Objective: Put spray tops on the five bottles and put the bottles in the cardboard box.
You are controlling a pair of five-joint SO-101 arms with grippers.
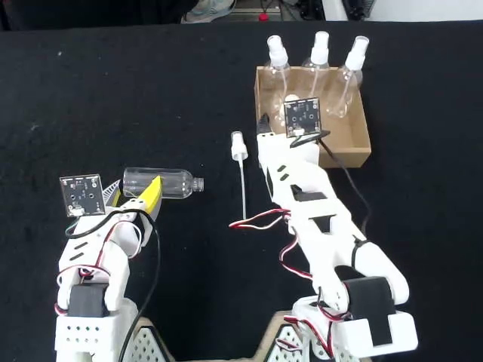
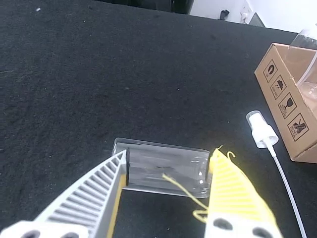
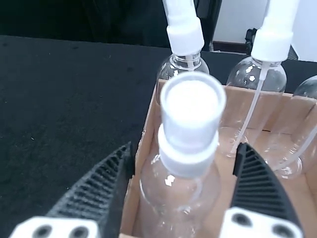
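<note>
A clear bottle (image 1: 170, 182) without a top lies on its side on the black table at the left. My left gripper (image 1: 136, 192) is open just above it, and its grey and yellow fingers straddle the bottle (image 2: 163, 171). A loose white spray top (image 1: 239, 147) with its long tube lies between the arms and shows as the spray top (image 2: 261, 133) near the box. My right gripper (image 3: 184, 148) hangs open over the near left corner of the cardboard box (image 1: 355, 147), a finger on each side of a topped bottle (image 3: 178, 183) standing in it.
Three more topped bottles (image 1: 319, 56) stand in a row along the far side of the box. The box wall (image 3: 143, 163) runs close by my right gripper's fingers. Red and white cables (image 1: 260, 219) trail beside the right arm.
</note>
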